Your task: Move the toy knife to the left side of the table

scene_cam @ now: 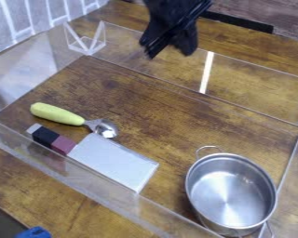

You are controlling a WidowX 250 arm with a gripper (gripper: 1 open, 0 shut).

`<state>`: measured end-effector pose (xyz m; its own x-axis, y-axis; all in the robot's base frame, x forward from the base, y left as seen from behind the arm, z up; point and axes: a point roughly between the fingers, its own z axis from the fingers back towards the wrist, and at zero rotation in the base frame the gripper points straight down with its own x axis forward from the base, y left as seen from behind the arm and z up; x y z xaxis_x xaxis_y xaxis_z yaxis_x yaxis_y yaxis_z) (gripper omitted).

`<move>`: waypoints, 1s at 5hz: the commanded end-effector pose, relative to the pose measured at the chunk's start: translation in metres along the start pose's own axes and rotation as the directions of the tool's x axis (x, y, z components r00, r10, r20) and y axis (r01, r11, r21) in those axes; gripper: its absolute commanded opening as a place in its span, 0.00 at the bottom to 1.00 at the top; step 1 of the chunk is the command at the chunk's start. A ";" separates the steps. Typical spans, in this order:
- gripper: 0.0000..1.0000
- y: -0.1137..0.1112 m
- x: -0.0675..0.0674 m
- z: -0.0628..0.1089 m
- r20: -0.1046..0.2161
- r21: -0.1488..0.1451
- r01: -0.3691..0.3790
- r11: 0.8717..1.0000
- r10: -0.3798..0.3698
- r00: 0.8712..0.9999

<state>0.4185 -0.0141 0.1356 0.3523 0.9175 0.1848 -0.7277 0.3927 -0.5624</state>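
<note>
The spoon (67,117), with a yellow-green handle and a small shiny silver head, lies on the left part of the dark wood table (201,121), close to the front acrylic wall. My black gripper (164,46) hangs high above the table's far middle, well apart from the spoon. Its fingers are shut and hold nothing.
The toy knife, a flat grey cleaver (100,156) with a black-and-maroon handle, lies just in front of the spoon, its blade next to the spoon's head. A steel pot (230,193) stands at the front right. Low clear acrylic walls (27,70) edge the table.
</note>
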 end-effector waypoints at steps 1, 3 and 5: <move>0.00 -0.021 0.016 0.018 0.044 -0.093 -0.002 0.996 0.007 0.999; 0.00 -0.015 0.025 0.009 0.041 -0.105 -0.008 0.994 0.013 0.999; 0.00 -0.020 0.034 0.009 0.081 -0.113 -0.067 0.991 0.076 0.994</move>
<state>0.4356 0.0050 0.1310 0.2732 0.9452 0.1787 -0.7304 0.3248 -0.6009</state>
